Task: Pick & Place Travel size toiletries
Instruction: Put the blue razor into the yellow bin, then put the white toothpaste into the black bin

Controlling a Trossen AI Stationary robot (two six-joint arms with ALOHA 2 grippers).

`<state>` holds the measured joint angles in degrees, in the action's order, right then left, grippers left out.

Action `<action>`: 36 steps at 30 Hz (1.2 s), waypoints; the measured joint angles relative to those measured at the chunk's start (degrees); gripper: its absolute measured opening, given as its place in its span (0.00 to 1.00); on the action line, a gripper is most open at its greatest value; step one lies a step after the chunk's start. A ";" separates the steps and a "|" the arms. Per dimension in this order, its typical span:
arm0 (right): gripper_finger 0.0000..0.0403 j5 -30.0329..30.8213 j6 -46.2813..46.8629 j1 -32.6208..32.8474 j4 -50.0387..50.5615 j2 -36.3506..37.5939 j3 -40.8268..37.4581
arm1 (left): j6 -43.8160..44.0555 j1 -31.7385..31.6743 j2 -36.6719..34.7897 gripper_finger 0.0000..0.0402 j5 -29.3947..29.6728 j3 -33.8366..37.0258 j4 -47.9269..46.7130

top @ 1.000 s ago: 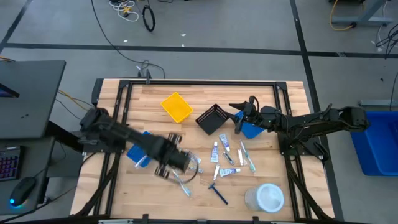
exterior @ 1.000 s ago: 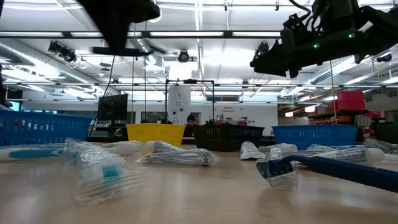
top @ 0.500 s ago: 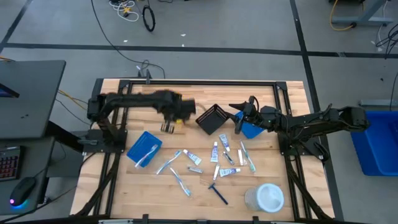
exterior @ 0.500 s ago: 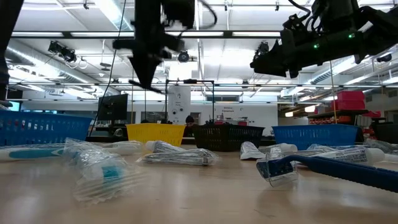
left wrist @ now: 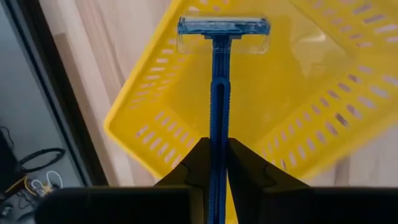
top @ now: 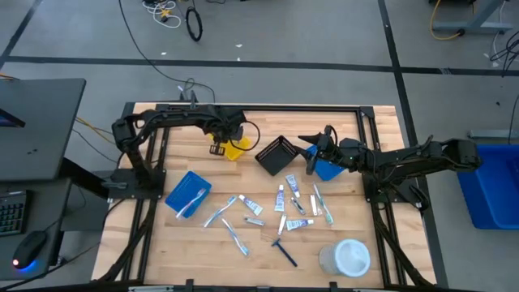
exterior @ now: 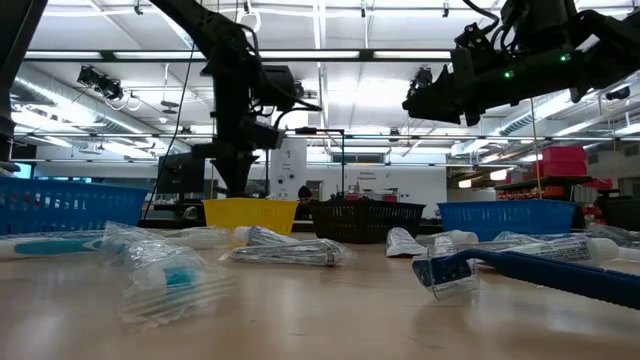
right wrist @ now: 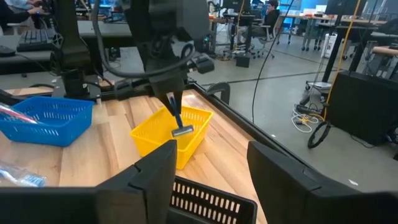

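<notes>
Now the left gripper hangs over the yellow bin at the far left-centre of the desk, fingers clamped on a blue razor, head pointing down at the bin. The right gripper waits above the black bin and a blue bin, fingers apart. Remaining tubes, toothbrushes and another razor lie scattered on the near-centre desk; one toothbrush sits in the left blue bin.

Bright overhead strip lights, even light, soft shadows; low view blurs the near wrapped toothbrush.
</notes>
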<state>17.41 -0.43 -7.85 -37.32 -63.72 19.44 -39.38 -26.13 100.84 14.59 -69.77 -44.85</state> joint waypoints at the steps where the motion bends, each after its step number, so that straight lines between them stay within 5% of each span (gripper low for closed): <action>1: 0.52 0.00 0.00 -0.01 0.02 0.00 0.00 | -0.68 0.00 0.00 0.12 -0.14 0.63 1.04; 8: 0.55 0.00 0.00 0.01 0.53 -0.02 0.00 | -4.78 0.08 0.02 0.21 -0.26 3.42 4.01; 20: 0.50 0.00 0.04 -0.01 1.13 -0.02 0.00 | 3.50 2.83 0.02 0.32 8.18 0.93 0.55; 28: 0.51 -0.05 3.80 0.04 2.53 -0.02 0.00 | 12.78 6.16 -1.58 0.28 5.46 -6.82 -10.10; 36: 0.54 -0.11 9.10 0.06 8.82 -0.02 -0.02 | 20.43 7.19 -15.57 0.26 -6.81 -7.05 -11.33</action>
<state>17.30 8.67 -7.79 -28.50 -63.75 19.42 -18.95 -18.94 85.27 7.78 -76.82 -56.18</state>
